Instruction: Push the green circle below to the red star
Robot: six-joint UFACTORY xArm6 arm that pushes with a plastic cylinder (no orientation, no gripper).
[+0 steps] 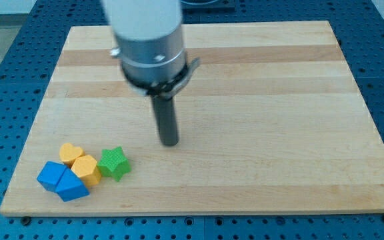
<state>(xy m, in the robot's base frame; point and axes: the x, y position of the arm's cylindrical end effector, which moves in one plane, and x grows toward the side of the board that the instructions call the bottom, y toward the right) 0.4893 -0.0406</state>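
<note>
Five blocks clustered bottom-left; green star (114, 163) nearest my tip (170, 142), apart. No gripping end effector; no writing.

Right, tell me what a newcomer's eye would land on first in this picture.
First, the big grey arm housing coming down from the view's top, ending in a dark rod with my tip on bare wood near the board's middle. Next, the tight cluster at the view's bottom left: a green star, a yellow heart, a yellow hexagon and two blue blocks. My tip stands apart from them, up and right of the green star.
</note>
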